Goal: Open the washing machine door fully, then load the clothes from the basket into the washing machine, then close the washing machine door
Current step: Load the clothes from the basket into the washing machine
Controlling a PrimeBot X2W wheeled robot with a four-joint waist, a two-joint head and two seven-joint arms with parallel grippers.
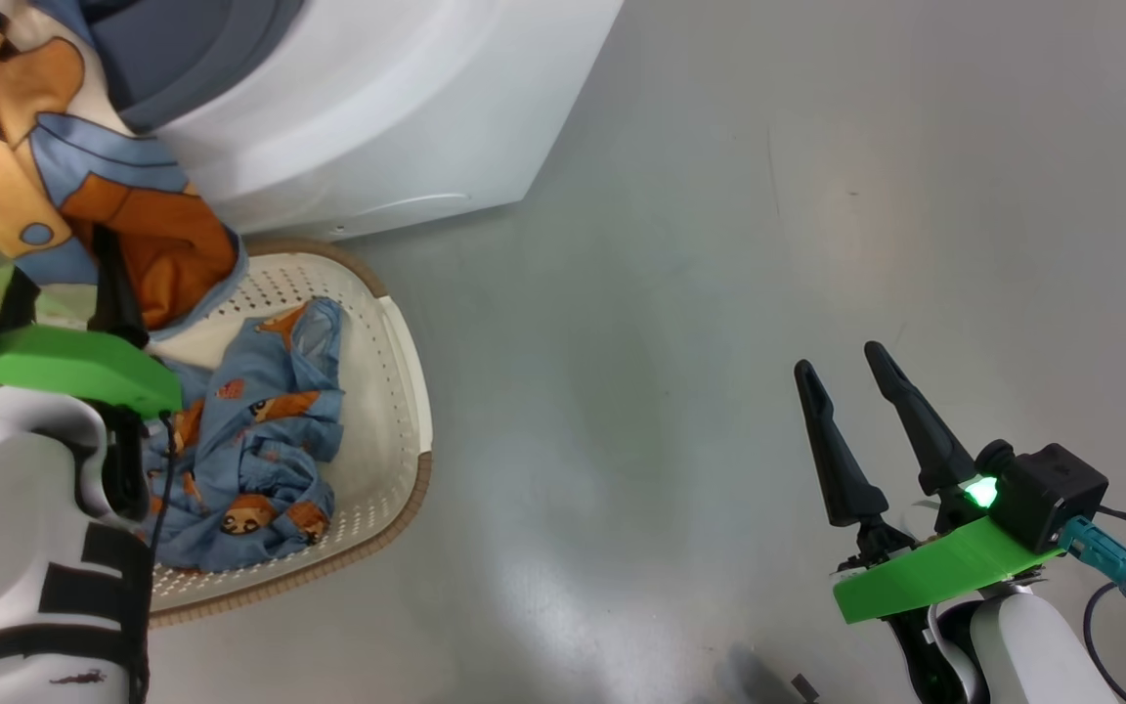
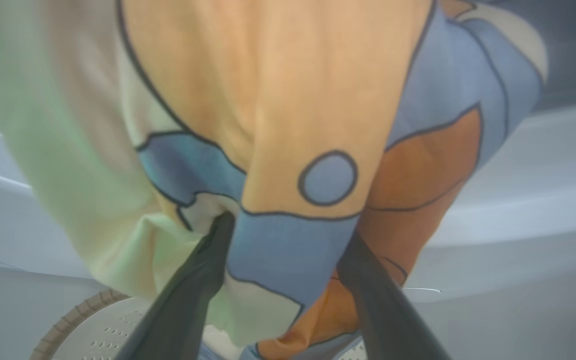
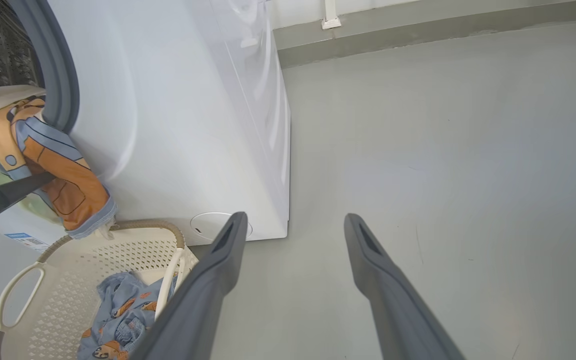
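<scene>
Your left gripper [image 2: 288, 230] stands wide open, with its dark fingers [image 2: 193, 290] on either side of a fold of cloth [image 2: 288, 100]. The fabric touches both fingers, but that wrist view is blurred, so it may only be draped there rather than pinched. The cloth is soft and smooth, printed in big tan, orange-brown and light blue patches with dark outlines and a pale green-cream edge. It hangs from the lower lip of the machine [image 1: 377, 108], by the grey rubber gasket [image 3: 58, 65], and down the glossy white front. Its hem ends just above the far rim of the basket [image 1: 397, 332].

Your right gripper [image 1: 839, 362] is also fully spread. It holds nothing and touches nothing as it hovers over the floor [image 1: 719, 293].

The basket is perforated cream plastic with a ribbed brown rim and a loop handle. It sits on the floor tight against the machine's front. Crumpled blue clothes [image 1: 250, 440] with small orange prints lie in it, toward its near side.

To the right of the machine's front corner you have smooth grey floor with open room.
</scene>
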